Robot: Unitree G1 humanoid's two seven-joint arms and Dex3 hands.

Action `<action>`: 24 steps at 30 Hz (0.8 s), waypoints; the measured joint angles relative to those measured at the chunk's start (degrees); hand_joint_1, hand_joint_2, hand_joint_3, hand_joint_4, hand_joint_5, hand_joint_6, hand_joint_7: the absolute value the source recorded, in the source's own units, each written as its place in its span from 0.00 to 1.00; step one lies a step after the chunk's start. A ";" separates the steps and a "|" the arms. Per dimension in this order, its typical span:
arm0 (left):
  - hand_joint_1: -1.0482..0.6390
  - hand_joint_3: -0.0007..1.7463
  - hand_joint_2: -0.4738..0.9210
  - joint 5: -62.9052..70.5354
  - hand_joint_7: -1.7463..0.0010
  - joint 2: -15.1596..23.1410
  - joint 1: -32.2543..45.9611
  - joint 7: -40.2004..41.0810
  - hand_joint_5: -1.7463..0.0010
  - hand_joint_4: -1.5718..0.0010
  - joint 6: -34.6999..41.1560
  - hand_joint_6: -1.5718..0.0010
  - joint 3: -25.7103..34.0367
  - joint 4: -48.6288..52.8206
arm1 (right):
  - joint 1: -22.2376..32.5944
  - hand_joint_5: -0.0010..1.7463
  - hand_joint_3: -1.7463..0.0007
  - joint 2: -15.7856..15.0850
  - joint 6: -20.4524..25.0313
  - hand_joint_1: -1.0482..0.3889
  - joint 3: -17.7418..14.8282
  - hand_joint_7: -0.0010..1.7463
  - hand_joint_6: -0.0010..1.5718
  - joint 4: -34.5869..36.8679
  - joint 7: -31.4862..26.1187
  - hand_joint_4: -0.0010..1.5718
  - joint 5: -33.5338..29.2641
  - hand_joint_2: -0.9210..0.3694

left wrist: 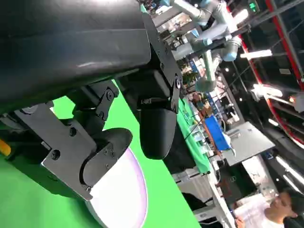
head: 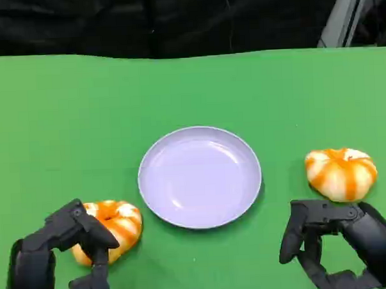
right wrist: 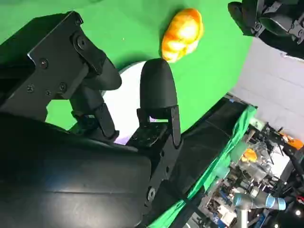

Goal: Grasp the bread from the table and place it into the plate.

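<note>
Green cloth covers the table (head: 63, 105), black curtain behind. Left hand (head: 69, 249) rests beside one bread (head: 116, 226), fingers touching it, grip unclear. Right hand (head: 331, 237), fingers apart, holds nothing, just behind another bread (head: 341, 173). Between both hands sits the plate (head: 199, 176).

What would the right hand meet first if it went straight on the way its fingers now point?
Probably the plate. In the right wrist view the right hand points its fingers across the plate's rim, with the far bread roll beyond. The near roll lies off to its side. Depth is unclear, so the fingers might pass above.
</note>
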 measured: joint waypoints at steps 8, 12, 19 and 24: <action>0.64 0.78 0.61 0.84 0.18 -0.06 0.03 0.01 0.07 0.42 -0.10 0.47 0.01 -0.01 | 0.00 0.96 0.21 0.00 0.77 0.79 0.03 0.76 0.50 -0.30 0.00 0.55 -0.01 0.46; 0.64 0.79 0.61 1.23 0.18 -0.06 -0.02 0.01 0.07 0.42 -0.14 0.47 0.01 0.00 | 0.00 0.97 0.21 0.00 0.91 0.79 0.03 0.76 0.50 -0.31 0.07 0.55 0.03 0.46; 0.63 0.72 0.65 0.10 0.26 -0.13 -0.11 0.00 0.13 0.49 -0.55 0.51 0.03 0.32 | 0.00 0.96 0.21 0.00 0.91 0.80 0.04 0.77 0.50 -0.31 0.14 0.55 0.27 0.45; 0.60 0.50 0.75 -0.04 0.55 -0.81 -0.18 0.02 0.34 0.59 -1.06 0.58 0.13 1.06 | 0.00 0.95 0.21 0.00 0.90 0.81 0.05 0.76 0.50 -0.31 0.13 0.55 0.21 0.46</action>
